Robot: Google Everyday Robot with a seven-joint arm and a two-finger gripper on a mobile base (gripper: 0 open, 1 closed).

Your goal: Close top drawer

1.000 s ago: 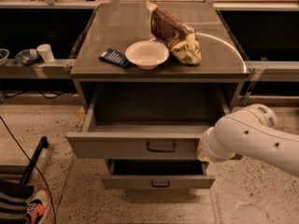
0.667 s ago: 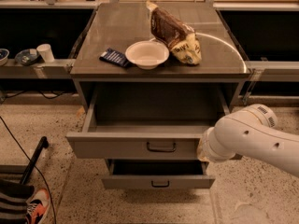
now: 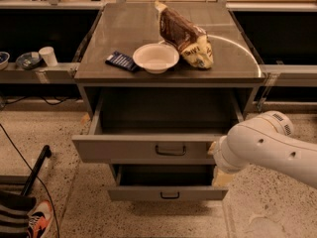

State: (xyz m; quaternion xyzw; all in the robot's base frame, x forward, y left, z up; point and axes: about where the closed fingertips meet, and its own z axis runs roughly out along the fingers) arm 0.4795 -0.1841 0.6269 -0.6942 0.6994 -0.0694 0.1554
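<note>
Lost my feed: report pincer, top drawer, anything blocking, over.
Pincer at right end of top drawer front. Top drawer pulled out, not closed. Lower drawer also partly out. No obstruction visible.

- Two drawers were open: the top drawer point(image 3: 129, 150) and a lower drawer point(image 3: 143, 193).
- One bowl point(image 3: 156, 57), one bag point(image 3: 185, 36) and one packet point(image 3: 121, 61) sat upper centre.
- One gripper point(image 3: 215, 148) was at centre right.

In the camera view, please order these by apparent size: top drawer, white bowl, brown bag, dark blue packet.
Largest to smallest:
top drawer
brown bag
white bowl
dark blue packet
The gripper sits at the drawer front's right end, mostly hidden behind the arm.
</note>
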